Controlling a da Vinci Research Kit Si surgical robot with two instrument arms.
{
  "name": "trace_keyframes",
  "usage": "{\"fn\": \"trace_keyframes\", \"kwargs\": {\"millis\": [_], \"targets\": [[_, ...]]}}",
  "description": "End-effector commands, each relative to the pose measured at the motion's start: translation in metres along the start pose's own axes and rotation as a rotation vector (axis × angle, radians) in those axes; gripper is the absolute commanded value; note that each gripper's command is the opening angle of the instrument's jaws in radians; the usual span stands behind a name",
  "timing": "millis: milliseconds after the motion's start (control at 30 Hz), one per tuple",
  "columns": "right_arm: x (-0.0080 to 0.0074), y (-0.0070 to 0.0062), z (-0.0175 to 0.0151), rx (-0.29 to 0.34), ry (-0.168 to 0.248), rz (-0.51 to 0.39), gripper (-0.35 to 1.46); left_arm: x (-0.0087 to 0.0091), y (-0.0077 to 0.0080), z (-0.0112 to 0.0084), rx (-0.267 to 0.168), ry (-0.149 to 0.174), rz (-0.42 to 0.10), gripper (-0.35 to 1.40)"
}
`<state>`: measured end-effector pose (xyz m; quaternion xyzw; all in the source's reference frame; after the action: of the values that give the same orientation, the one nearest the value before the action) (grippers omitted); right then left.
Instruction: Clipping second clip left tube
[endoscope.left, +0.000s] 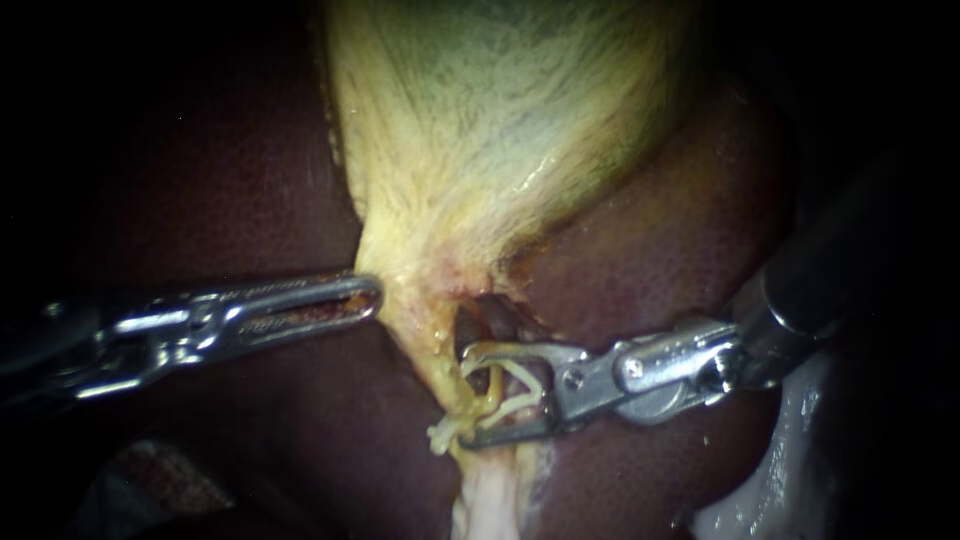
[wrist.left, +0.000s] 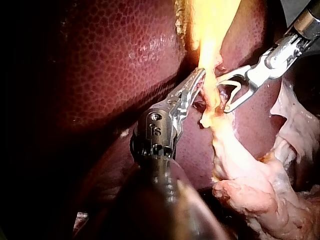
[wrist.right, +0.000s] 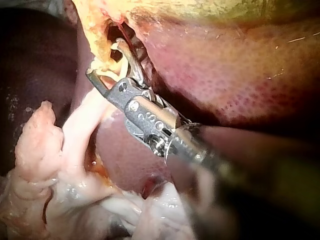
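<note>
Liver (endoscope.left: 650, 250), dark red and wet, surrounds the yellow-green gallbladder (endoscope.left: 500, 120) in the endoscope view. The left instrument (endoscope.left: 372, 297) lies level, its jaws pinched on the gallbladder's lower edge. The right instrument (endoscope.left: 465, 395) slants in from the upper right. Its jaws stand wide around the yellowish tube (endoscope.left: 490, 392), carrying a pale clip (endoscope.left: 522, 373) between them.

From the left wrist, the left instrument's shaft reaches ahead to the gallbladder, with the clip's open V just beside its tip.

From the right wrist, the spread jaws straddle the tube, with pale fatty tissue (wrist.right: 65, 130) beside the shaft.
</note>
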<state>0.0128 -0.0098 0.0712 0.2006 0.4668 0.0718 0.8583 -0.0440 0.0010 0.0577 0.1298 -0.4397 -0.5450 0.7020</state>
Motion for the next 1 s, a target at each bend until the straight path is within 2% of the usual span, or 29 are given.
{"fn": "trace_keyframes", "kwargs": {"millis": [33,267,433,567,733,833,967,1000], "targets": [[0.0002,-0.0001,0.0004,-0.001,0.001,0.000,0.56,-0.0001,-0.0001,0.0000,0.000,-0.001,-0.001,-0.35],[0.0003,-0.0010,0.0032,-0.010,-0.001,-0.008,0.58,-0.0004,-0.0006,0.0005,-0.001,-0.007,-0.004,-0.35],[0.0001,-0.0021,0.0052,0.069,0.005,-0.021,0.55,-0.0005,-0.0009,0.0012,-0.004,-0.009,-0.005,-0.35],[0.0006,-0.0021,0.0065,0.130,0.009,-0.039,0.51,-0.0005,-0.0011,0.0015,-0.006,-0.010,-0.005,-0.35],[0.0008,-0.0019,0.0068,0.115,0.004,-0.038,0.44,-0.0004,-0.0013,0.0018,-0.002,-0.008,-0.005,-0.35],[0.0008,-0.0018,0.0065,0.116,-0.017,-0.037,0.31,-0.0004,-0.0014,0.0018,-0.002,-0.008,-0.005,-0.35],[0.0005,-0.0016,0.0056,0.099,-0.059,-0.020,-0.30,-0.0004,-0.0014,0.0018,-0.002,-0.008,-0.005,-0.35],[0.0004,-0.0015,0.0052,0.099,-0.069,-0.002,-0.35,-0.0004,-0.0014,0.0018,-0.002,-0.008,-0.005,-0.35]]}}
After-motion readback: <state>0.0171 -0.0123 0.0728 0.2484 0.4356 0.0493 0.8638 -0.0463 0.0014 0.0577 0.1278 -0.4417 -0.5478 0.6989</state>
